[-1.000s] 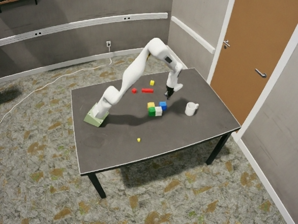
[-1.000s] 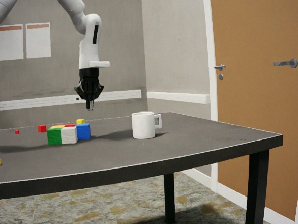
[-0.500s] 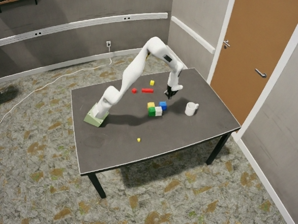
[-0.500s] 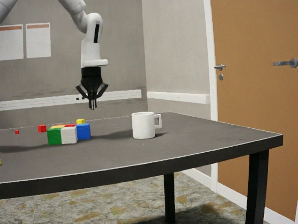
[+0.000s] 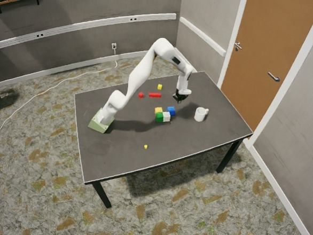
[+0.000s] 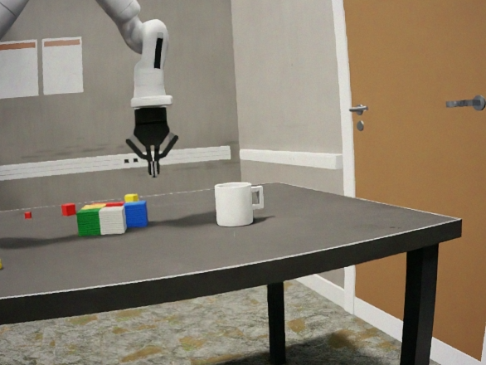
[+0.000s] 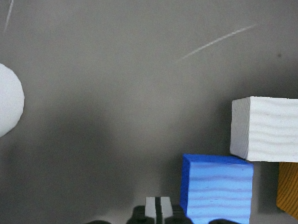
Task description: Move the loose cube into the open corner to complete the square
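Note:
Four cubes sit mid-table. A green cube (image 5: 159, 117) (image 6: 88, 221) and a white cube (image 5: 166, 116) (image 6: 112, 220) (image 7: 265, 127) stand side by side, with a yellow cube (image 5: 158, 109) (image 6: 94, 206) (image 7: 288, 187) behind the green one. The loose blue cube (image 5: 171, 110) (image 6: 136, 214) (image 7: 217, 187) stands by the white cube's back corner. It is shifted sideways, with a dark gap between it and the yellow cube. My gripper (image 5: 179, 100) (image 6: 153, 172) (image 7: 158, 207) is shut and empty. It hangs well above the table, just beside the blue cube on the mug's side.
A white mug (image 5: 200, 114) (image 6: 234, 204) (image 7: 7, 107) stands to the right of the cubes. Behind them lie a small red cube (image 5: 140, 95) (image 6: 68, 209), a red bar (image 5: 155, 94) and a small yellow cube (image 5: 159, 86) (image 6: 131, 197). Another small yellow cube (image 5: 146, 146) lies near the front.

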`<state>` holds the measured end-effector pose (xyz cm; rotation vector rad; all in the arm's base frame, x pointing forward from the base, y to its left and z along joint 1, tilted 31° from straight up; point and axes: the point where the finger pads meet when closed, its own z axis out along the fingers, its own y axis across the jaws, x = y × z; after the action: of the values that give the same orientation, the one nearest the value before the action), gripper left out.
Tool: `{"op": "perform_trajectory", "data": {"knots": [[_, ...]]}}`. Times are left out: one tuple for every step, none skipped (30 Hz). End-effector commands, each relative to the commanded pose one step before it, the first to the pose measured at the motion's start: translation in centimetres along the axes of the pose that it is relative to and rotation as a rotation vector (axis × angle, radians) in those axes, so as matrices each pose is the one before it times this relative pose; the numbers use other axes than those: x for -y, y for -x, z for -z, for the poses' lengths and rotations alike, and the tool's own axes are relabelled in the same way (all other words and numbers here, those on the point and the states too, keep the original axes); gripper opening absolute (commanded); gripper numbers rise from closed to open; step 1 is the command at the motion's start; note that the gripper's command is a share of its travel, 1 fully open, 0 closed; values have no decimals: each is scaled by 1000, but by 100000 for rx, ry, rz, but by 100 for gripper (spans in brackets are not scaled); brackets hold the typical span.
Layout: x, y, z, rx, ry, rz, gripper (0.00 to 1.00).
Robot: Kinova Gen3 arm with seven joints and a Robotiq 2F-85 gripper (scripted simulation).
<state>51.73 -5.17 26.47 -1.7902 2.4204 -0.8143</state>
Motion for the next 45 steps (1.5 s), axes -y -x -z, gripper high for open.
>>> {"op": "perform_trajectory", "data": {"knots": [[100, 219, 144, 133, -418, -2056, 10], [0, 0, 0, 0, 0, 0, 10], [0, 0, 0, 0, 0, 0, 10], [22, 0, 10, 5, -37, -752, 10], [20, 0, 9, 5, -34, -675, 10], [18, 0, 8, 4, -30, -600, 10], [15, 0, 7, 4, -27, -529, 10], [14, 0, 6, 4, -23, -461, 10], [12, 0, 5, 3, -20, -396, 10], [10, 0, 4, 3, -17, -336, 10], [8, 0, 4, 2, -14, -279, 10], [7, 0, 3, 2, -12, -227, 10], [5, 0, 2, 2, -9, -179, 10], [4, 0, 2, 1, -7, -137, 10], [3, 0, 1, 1, -5, -100, 10], [2, 0, 1, 1, -3, -68, 10], [1, 0, 1, 0, -2, -42, 10], [1, 0, 0, 0, -1, -22, 10], [0, 0, 0, 0, 0, 0, 10], [0, 0, 0, 0, 0, 0, 10], [0, 0, 0, 0, 0, -8, 10], [0, 0, 0, 0, 0, -1, 10], [0, 0, 0, 0, 0, 0, 10], [0, 0, 0, 0, 0, 0, 10], [0, 0, -3, 0, 0, 0, 10], [0, 0, -7, 0, 0, 0, 10], [0, 0, -13, 0, 0, 0, 10], [0, 0, -21, -1, 0, -1, 10], [0, 0, -30, -1, 0, -1, 10], [0, 0, -41, -1, 0, -1, 10], [0, 0, -53, -2, 1, -1, 10], [0, 0, -65, -2, 1, -2, 10], [-1, 0, -78, -2, 1, -2, 10], [-1, 0, -92, -3, 1, -3, 10], [-1, 0, -105, -3, 1, -3, 10], [0, 0, 0, 0, 0, 0, 10], [0, 0, 0, 0, 0, 0, 10], [0, 1, -119, 0, 0, 1, 10], [-1, 1, -133, 0, 0, 0, 10], [-1, 0, -147, 0, 0, 0, 10], [-1, 0, -161, 0, 0, 0, 10], [-1, 1, -175, 0, 0, 0, 10], [-1, 0, -188, 0, 0, -1, 10], [-1, 1, -201, 0, 0, 0, 10], [-1, 1, -214, 0, 0, 0, 10]]}}
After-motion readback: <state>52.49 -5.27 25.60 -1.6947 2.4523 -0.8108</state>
